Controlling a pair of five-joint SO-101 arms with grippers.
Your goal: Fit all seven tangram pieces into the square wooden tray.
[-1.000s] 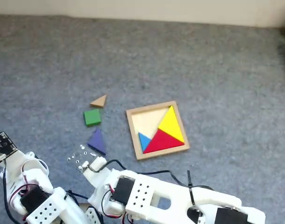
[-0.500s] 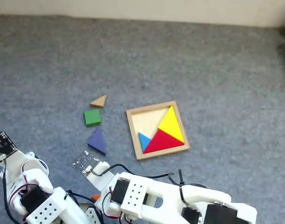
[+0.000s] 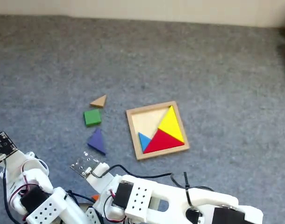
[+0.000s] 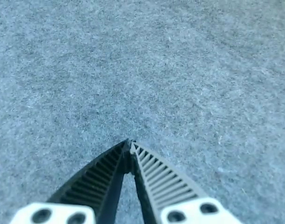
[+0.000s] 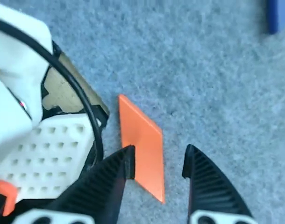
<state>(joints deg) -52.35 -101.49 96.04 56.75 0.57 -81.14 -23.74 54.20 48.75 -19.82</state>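
The square wooden tray lies mid-carpet and holds a yellow triangle, a red triangle and a small blue triangle. Left of it lie a tan triangle, a green square and a purple triangle. An orange parallelogram lies flat on the carpet, and my right gripper stands open just over it, one finger on each side of its near end. My left gripper is shut on nothing above bare carpet.
Grey carpet covers the whole floor. Both arms crowd the near edge, the left arm in the corner. A white perforated arm housing with a black cable sits close beside the orange piece. A pale wall runs along the far edge.
The right arm's wrist shifted slightly toward the near edge and dipped lower. The pieces and the left arm have not moved.
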